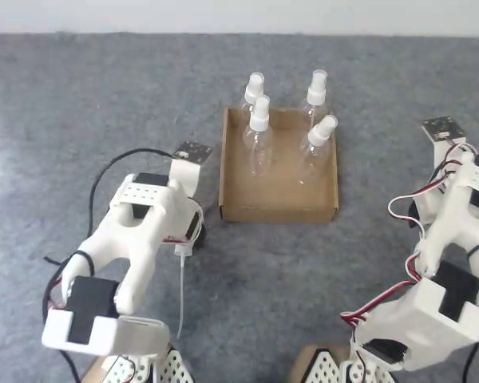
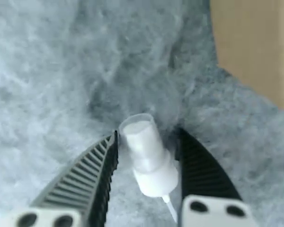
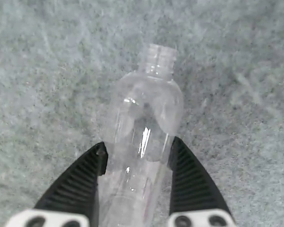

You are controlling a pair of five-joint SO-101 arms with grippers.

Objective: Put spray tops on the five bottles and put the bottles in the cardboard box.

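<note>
A clear uncapped plastic bottle (image 3: 144, 123) sits clamped between the right gripper (image 3: 139, 144) fingers. The left gripper (image 2: 146, 133) is closing around a white spray top (image 2: 149, 161).

Four clear bottles (image 1: 258, 148) with white spray tops (image 1: 259, 112) stood in the open brown box (image 1: 279, 211). The fifth bottle (image 3: 144, 118), uncapped, sat clamped in the right gripper (image 3: 138, 144). The last spray top (image 2: 149, 163), tube trailing, lay between the left gripper's closing fingers.

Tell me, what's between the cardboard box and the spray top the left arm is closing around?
Only bare grey carpet, as the left wrist view shows, from the spray top at the left gripper to the cardboard box.
</note>
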